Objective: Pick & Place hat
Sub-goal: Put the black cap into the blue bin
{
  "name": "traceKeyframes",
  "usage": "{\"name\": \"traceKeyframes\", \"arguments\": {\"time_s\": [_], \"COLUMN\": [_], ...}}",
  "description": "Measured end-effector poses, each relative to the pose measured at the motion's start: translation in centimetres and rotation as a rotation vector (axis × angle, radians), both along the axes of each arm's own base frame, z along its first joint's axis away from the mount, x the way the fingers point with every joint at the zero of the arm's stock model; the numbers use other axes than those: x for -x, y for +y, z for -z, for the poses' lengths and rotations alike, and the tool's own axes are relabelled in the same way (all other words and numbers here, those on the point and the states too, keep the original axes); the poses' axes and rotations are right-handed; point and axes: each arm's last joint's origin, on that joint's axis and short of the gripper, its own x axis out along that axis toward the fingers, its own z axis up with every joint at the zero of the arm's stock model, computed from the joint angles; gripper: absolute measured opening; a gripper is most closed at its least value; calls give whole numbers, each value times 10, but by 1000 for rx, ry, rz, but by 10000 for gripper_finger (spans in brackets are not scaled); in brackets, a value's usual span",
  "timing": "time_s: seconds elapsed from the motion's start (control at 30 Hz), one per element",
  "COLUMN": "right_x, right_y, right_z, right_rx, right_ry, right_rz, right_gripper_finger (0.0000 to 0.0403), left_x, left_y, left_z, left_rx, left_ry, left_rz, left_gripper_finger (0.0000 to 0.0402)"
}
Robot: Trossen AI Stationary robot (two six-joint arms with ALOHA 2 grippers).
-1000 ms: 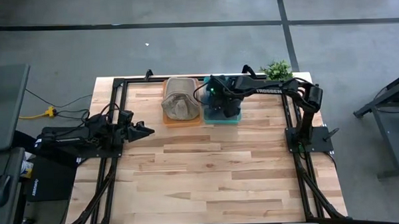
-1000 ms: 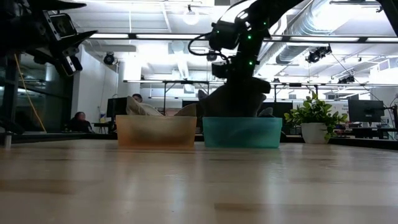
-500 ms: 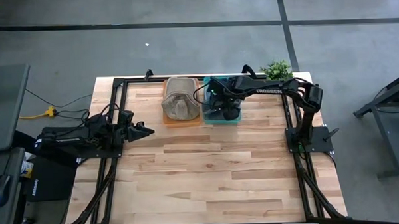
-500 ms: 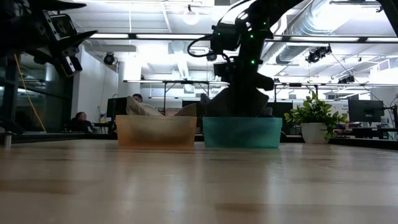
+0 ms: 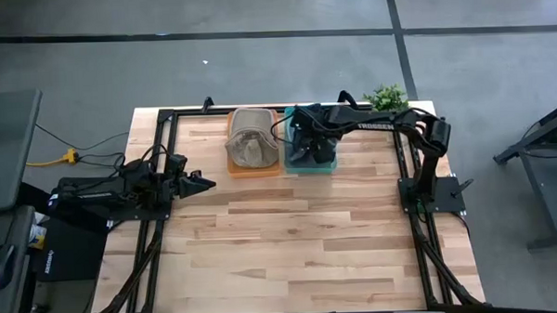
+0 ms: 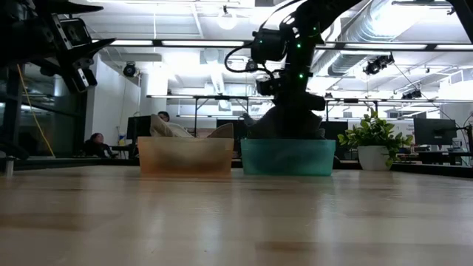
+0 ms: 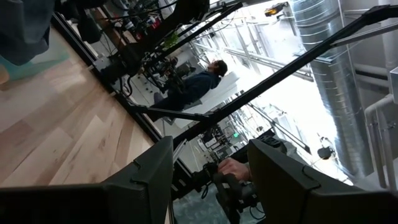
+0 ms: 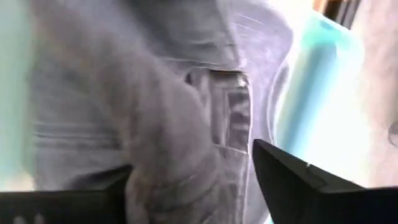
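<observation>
Soft grey hat (image 8: 186,112) slumps in teal tub (image 5: 327,167) — right tool (image 8: 193,180) spread, released.

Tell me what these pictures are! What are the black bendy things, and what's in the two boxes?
The black bendy things are two robot arms working at a wooden table. One picture looks straight down from above, one looks across from table height, and two come from small cameras on the arms' wrists.

On the table sit an orange bin with a tan hat in it and a teal bin with a grey hat in it. A little potted plant stands at the corner.

Each arm ends in a two-finger pincher called an end effector. The right end effector is over the teal bin, its fingers spread apart with the grey hat's cloth between them, so it does not look squeezed. The left end effector waits at the left side, open and holding nothing.
</observation>
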Motion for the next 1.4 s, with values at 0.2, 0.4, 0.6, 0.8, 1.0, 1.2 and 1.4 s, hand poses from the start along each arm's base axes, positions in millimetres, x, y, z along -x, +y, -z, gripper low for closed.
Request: {"name": "traceKeyframes", "arguments": {"time_s": [0.2, 0.4, 0.6, 0.8, 1.0, 1.2, 1.4], "right_x": [5, 3, 5, 8, 9, 11, 19], "right_y": [4, 16, 21, 23, 31, 40, 52], "right_z": [2, 2, -2, -2, -4, -14, -28], "right_rx": [-89, -150, -181, -222, -226, -209, -219], "right_ry": [12, 6, 4, 34, 65, 42, 34], "right_rz": [44, 44, 77, 93, 76, 52, 66], "right_gripper_finger": [223, 227, 229, 229, 227, 229, 229], "left_x": [0, 0, 0, -1, -1, -1, -1], "left_y": [0, 0, 0, 0, 0, 0, 0], "left_z": [1, 1, 2, 3, 3, 3, 3], "left_rx": [1, 1, 2, 9, 10, 10, 10], "left_ry": [8, 8, 16, 33, 33, 34, 35], "left_rz": [0, 0, 0, 1, 1, 1, 1], "left_gripper_finger": [185, 185, 185, 185, 185, 185, 185]}}
